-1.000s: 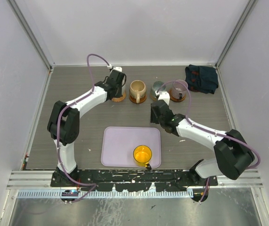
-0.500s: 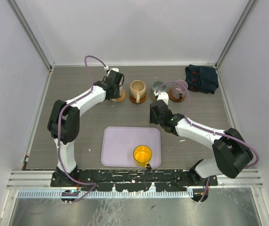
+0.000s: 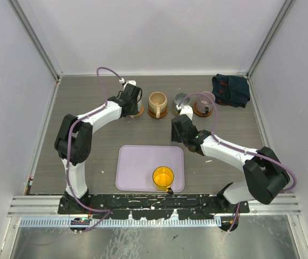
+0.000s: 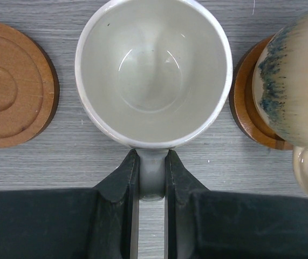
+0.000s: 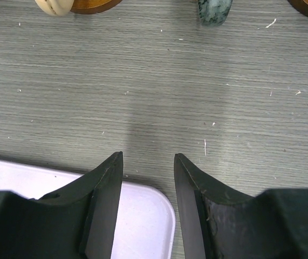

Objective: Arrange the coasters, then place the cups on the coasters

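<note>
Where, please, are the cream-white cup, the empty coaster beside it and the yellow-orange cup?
cream-white cup point(image 4: 152, 70): left wrist view, on its inner floor.
empty coaster point(image 4: 5, 86): left wrist view, on its central recess.
yellow-orange cup point(image 3: 163, 176): top external view, on its open inside.

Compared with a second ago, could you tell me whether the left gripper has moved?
Yes. The left gripper, gripping the cream cup, has drifted slightly down.
</note>
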Motion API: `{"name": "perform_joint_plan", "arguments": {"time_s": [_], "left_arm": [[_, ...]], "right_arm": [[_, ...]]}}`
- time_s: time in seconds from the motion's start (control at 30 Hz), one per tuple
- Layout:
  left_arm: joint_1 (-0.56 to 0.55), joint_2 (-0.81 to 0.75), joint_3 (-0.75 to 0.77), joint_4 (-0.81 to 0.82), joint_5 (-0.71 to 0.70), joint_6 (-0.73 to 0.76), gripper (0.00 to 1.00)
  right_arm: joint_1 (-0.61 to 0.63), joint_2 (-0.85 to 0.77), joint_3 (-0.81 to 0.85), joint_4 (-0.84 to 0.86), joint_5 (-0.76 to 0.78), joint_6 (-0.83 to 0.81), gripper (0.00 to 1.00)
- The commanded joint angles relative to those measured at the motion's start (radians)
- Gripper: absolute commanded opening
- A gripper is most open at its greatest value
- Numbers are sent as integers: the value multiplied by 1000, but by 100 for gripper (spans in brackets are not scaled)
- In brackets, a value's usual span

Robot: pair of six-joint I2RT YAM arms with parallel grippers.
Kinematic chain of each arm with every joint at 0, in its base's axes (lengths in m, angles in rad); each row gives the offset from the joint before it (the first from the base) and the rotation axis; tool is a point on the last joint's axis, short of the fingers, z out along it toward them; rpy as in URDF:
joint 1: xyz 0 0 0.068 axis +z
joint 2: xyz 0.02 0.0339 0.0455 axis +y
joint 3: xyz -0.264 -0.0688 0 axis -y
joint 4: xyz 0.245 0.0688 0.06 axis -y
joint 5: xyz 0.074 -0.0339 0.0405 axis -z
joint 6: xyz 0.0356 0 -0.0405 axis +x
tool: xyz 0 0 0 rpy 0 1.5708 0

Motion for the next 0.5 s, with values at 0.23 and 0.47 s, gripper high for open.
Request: {"name": "perform_joint_plan", "arguments": {"time_s": [0.23,0.47], "left_arm": [[4,-46,-20,192,-18,-5,0],[4,-62,-51,234,-20,-3,0]], "right_arm": [[-1,5,29,42,-22,18,47],[0,10,26,46,-35,28,47]]}}
